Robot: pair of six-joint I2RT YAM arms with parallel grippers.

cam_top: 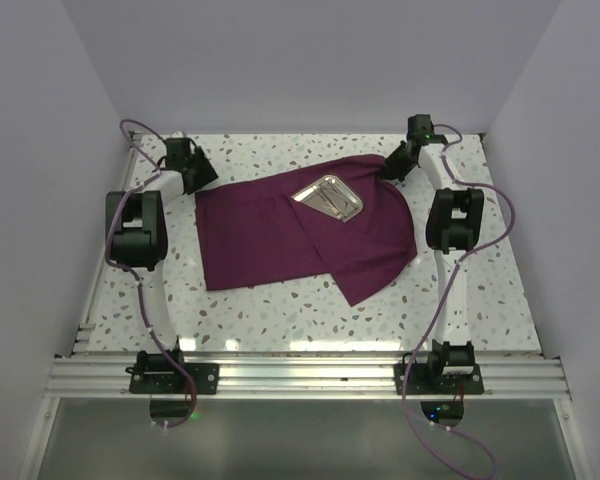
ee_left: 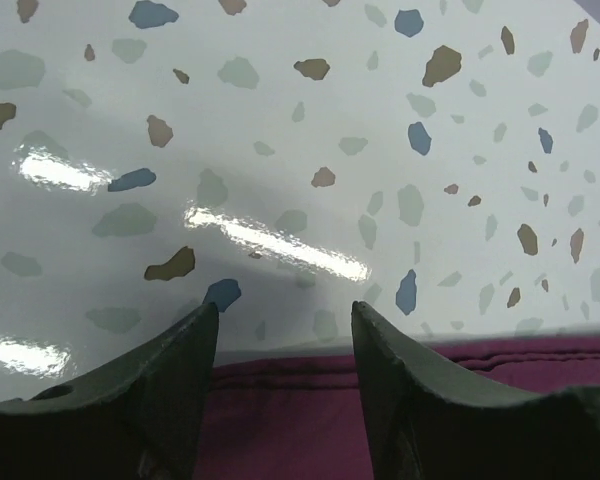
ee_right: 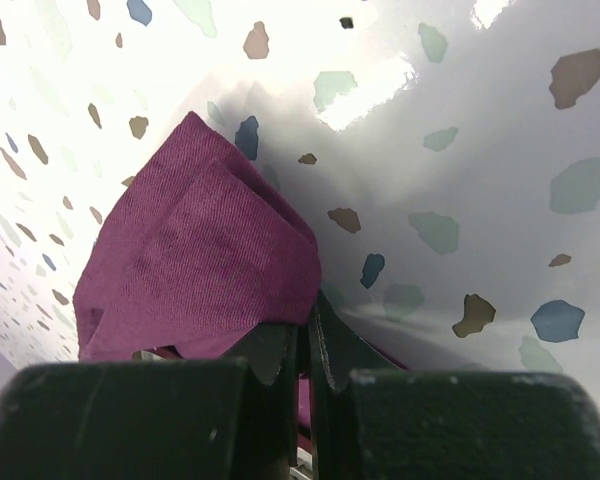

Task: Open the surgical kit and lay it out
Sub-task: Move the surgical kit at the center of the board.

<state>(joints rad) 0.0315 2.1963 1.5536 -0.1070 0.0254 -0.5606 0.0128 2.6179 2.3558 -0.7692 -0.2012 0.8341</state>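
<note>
The dark purple cloth wrap (cam_top: pixel 280 235) lies mostly spread on the table, with one flap folded at the front right. The small steel tray (cam_top: pixel 328 197) sits on it near the back, holding thin steel instruments. My right gripper (cam_top: pixel 388 168) is shut on the cloth's far right corner (ee_right: pixel 195 250), which bunches up over its fingers. My left gripper (cam_top: pixel 202 182) is open at the cloth's far left corner, its fingers (ee_left: pixel 400 390) straddling the hem (ee_left: pixel 285 385) without gripping it.
The speckled white table (cam_top: pixel 280 320) has grey walls on three sides. A metal rail (cam_top: pixel 300 375) runs along the near edge by the arm bases.
</note>
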